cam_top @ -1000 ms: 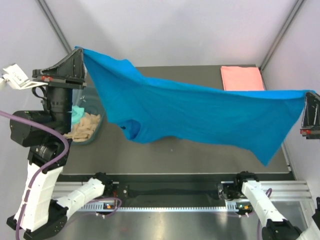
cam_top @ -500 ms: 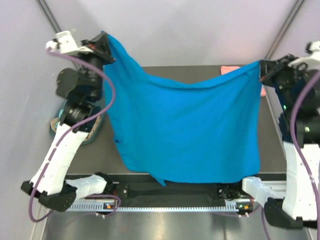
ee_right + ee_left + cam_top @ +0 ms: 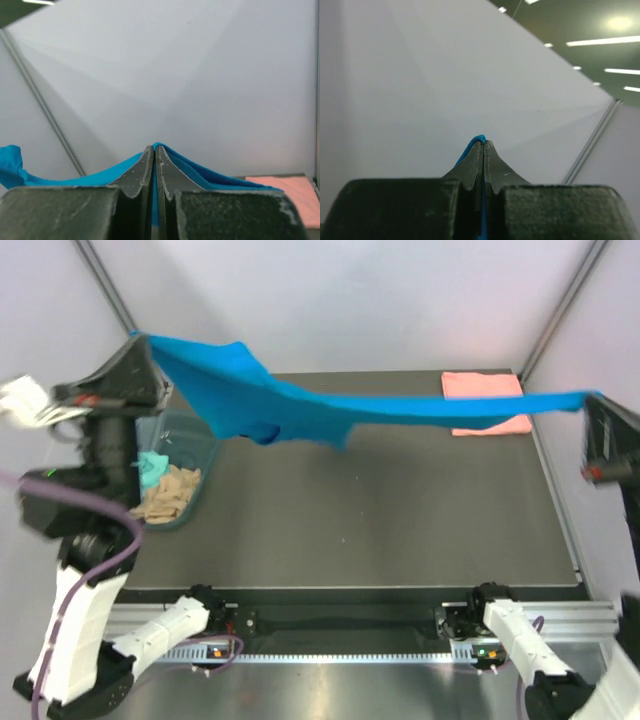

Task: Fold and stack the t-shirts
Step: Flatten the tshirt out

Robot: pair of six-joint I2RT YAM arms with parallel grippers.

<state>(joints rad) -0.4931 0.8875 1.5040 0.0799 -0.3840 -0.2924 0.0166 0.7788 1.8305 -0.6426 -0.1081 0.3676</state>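
At the upper left of the overhead view, the raised left gripper [image 3: 143, 343] is clamped tight on one edge of the bright blue t-shirt [image 3: 300, 405]. Below it, a translucent tub [image 3: 200, 440] of crumpled cloths sits at the left edge of the dark table [image 3: 380, 520]. The blue shirt stretches in mid-air as a taut band across the frame to the right gripper [image 3: 592, 400], pinched closed on the opposite edge. A folded salmon pink t-shirt [image 3: 482, 383] lies at the table's upper right corner. The step in hand appears to be spreading the shirt; next it likely needs lowering flat for folding.
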